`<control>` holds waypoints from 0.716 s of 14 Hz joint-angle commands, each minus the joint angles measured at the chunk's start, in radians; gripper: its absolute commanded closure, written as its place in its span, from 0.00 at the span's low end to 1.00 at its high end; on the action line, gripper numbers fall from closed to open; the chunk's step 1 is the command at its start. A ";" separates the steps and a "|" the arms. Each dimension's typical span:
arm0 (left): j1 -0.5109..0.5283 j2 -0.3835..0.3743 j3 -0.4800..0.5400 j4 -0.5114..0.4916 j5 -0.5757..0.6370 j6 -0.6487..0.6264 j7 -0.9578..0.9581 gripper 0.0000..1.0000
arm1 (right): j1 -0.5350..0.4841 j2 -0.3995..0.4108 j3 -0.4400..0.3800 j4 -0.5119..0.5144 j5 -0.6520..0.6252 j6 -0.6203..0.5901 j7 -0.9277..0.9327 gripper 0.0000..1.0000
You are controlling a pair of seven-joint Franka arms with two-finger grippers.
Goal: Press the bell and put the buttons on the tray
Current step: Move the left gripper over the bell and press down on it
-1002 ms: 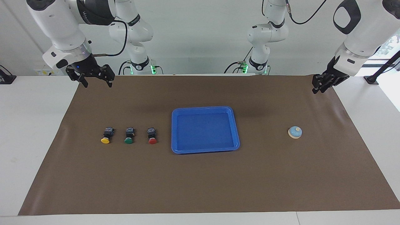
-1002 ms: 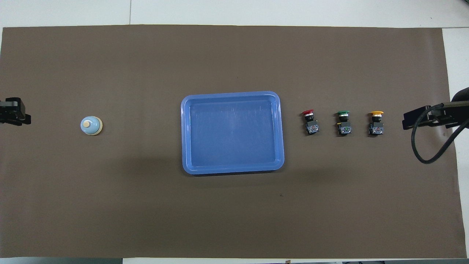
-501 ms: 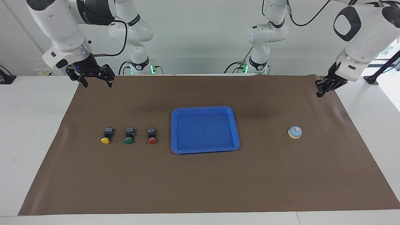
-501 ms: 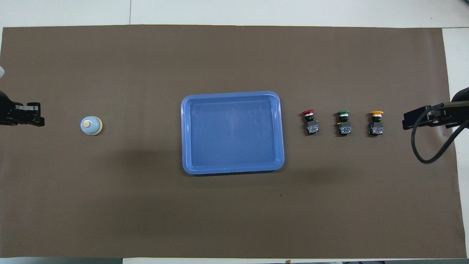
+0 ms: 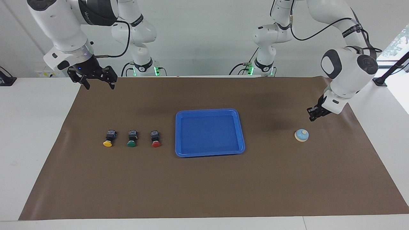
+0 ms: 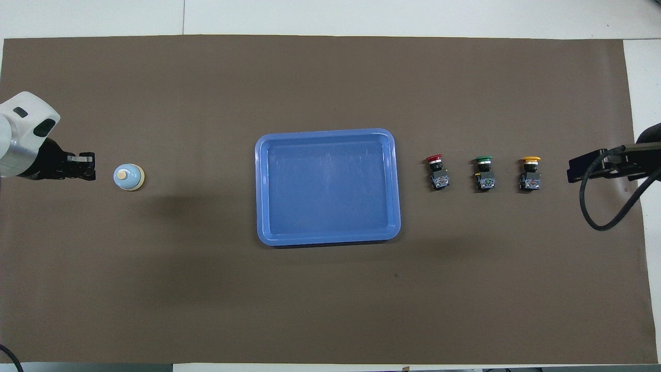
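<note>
The light-blue bell (image 5: 301,135) sits on the mat toward the left arm's end; it also shows in the overhead view (image 6: 128,177). My left gripper (image 5: 311,117) is shut and empty, in the air over the mat just beside the bell, clear of it (image 6: 91,166). The empty blue tray (image 5: 209,111) lies mid-mat (image 6: 325,132). The red button (image 5: 155,140), green button (image 5: 131,140) and yellow button (image 5: 108,140) lie in a row beside the tray, toward the right arm's end. My right gripper (image 5: 99,83) is open and waits in the air over the mat's right-arm end.
A brown mat (image 5: 204,185) covers most of the white table (image 5: 32,127). The right arm's black cable (image 6: 599,206) hangs over the mat's edge near the yellow button (image 6: 530,173).
My left gripper has come down and moved along the mat toward the bell, and is still moving, just short of it. The right arm, buttons, tray and bell have not moved.
</note>
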 commanded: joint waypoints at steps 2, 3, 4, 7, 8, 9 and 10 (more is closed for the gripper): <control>0.012 0.029 -0.001 -0.048 -0.005 0.099 0.017 1.00 | -0.006 -0.003 0.003 -0.007 -0.011 0.000 0.010 0.00; 0.010 0.043 -0.001 -0.048 -0.005 0.110 0.017 1.00 | -0.006 -0.003 0.003 -0.007 -0.011 0.000 0.010 0.00; 0.010 0.048 -0.001 -0.052 -0.005 0.128 0.019 1.00 | -0.006 -0.003 0.003 -0.007 -0.011 0.000 0.010 0.00; 0.012 0.068 -0.001 -0.071 -0.005 0.191 0.019 1.00 | -0.006 -0.003 0.003 -0.007 -0.011 0.000 0.010 0.00; 0.010 0.084 -0.001 -0.071 -0.005 0.199 0.017 1.00 | -0.006 -0.003 0.003 -0.007 -0.011 0.000 0.010 0.00; 0.007 0.100 -0.001 -0.071 -0.005 0.209 0.017 1.00 | -0.006 -0.003 0.003 -0.007 -0.011 0.000 0.010 0.00; 0.001 0.112 -0.001 -0.071 -0.004 0.219 0.017 1.00 | -0.006 -0.003 0.003 -0.007 -0.011 0.000 0.010 0.00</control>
